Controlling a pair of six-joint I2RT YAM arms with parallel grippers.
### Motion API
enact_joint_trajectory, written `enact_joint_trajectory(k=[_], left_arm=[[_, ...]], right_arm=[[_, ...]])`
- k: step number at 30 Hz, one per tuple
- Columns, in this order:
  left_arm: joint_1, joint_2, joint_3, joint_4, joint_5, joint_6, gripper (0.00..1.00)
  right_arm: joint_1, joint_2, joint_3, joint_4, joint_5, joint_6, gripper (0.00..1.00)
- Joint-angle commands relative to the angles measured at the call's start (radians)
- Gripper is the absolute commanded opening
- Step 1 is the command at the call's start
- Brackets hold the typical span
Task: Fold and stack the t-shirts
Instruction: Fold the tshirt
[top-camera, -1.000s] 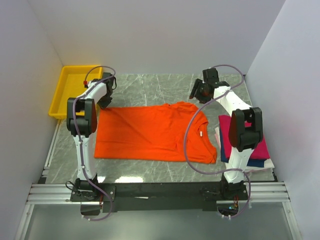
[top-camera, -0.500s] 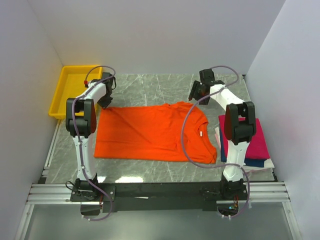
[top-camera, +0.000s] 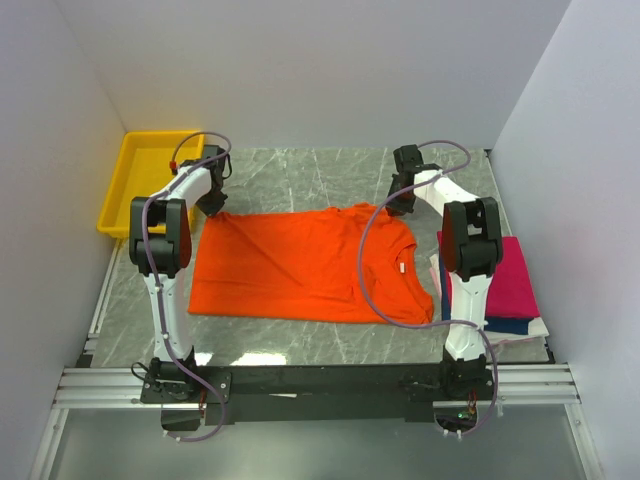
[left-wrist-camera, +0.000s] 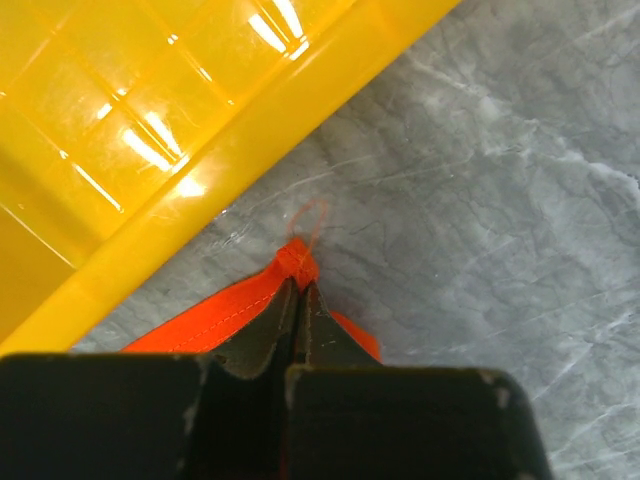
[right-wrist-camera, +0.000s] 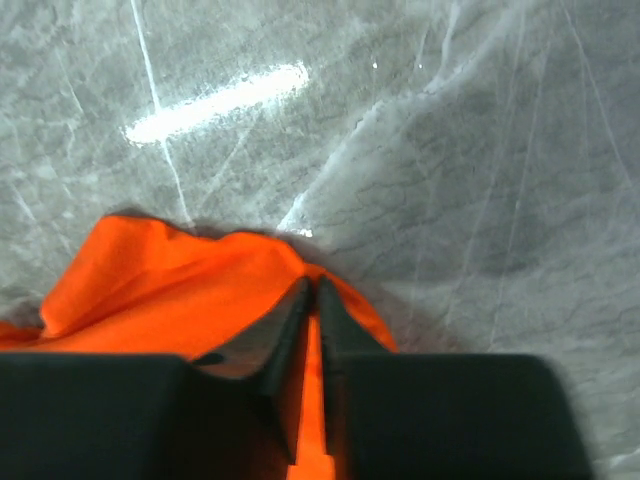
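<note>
An orange t-shirt (top-camera: 300, 265) lies spread flat on the marble table, collar to the right. My left gripper (top-camera: 214, 205) is shut on its far left corner, right beside the yellow tray; in the left wrist view the orange hem (left-wrist-camera: 293, 262) pokes out past the closed fingertips (left-wrist-camera: 300, 290). At the far right corner of the shirt my right gripper (top-camera: 402, 203) is shut on the cloth; the right wrist view shows orange fabric (right-wrist-camera: 180, 290) pinched between the fingertips (right-wrist-camera: 311, 290). Folded magenta (top-camera: 505, 285), navy (top-camera: 505, 325) and white t-shirts are stacked at the right.
A yellow plastic tray (top-camera: 125, 185) sits at the far left corner of the table, its rim (left-wrist-camera: 250, 150) close to the left gripper. White walls enclose the table on three sides. The arm bases stand on a rail at the near edge.
My right gripper came down and left onto the shirt's far right corner and shut on it. The left gripper finished closing on the far left corner and stayed in place.
</note>
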Motion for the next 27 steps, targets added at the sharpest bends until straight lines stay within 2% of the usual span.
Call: enact_joint_trajectory(k=[1,2,3,16,21,27], left_arm=[[0.002,-0.067,-0.008,0.030,0.024,0.021,0.01],[0.003,-0.069,-0.011,0.033,0.024,0.024,0.01],[0.005,-0.075,-0.014,0.042,0.028,0.029,0.01],[0.046,-0.125,-0.050,0.106,0.105,0.076,0.01],[0.066,-0.138,-0.063,0.140,0.146,0.095,0.01],[0.074,-0.156,-0.078,0.165,0.177,0.115,0.01]], right_arm=[[-0.004,0.013,0.040,-0.001,0.030,0.021,0.07],[-0.006,-0.004,0.032,0.010,0.036,0.024,0.01],[-0.007,-0.011,0.031,0.012,0.043,0.026,0.00],[-0.052,-0.229,-0.073,0.131,0.061,0.041,0.00],[-0.055,-0.237,-0.066,0.121,0.056,0.029,0.00],[-0.055,-0.277,-0.130,0.134,0.052,0.029,0.00]])
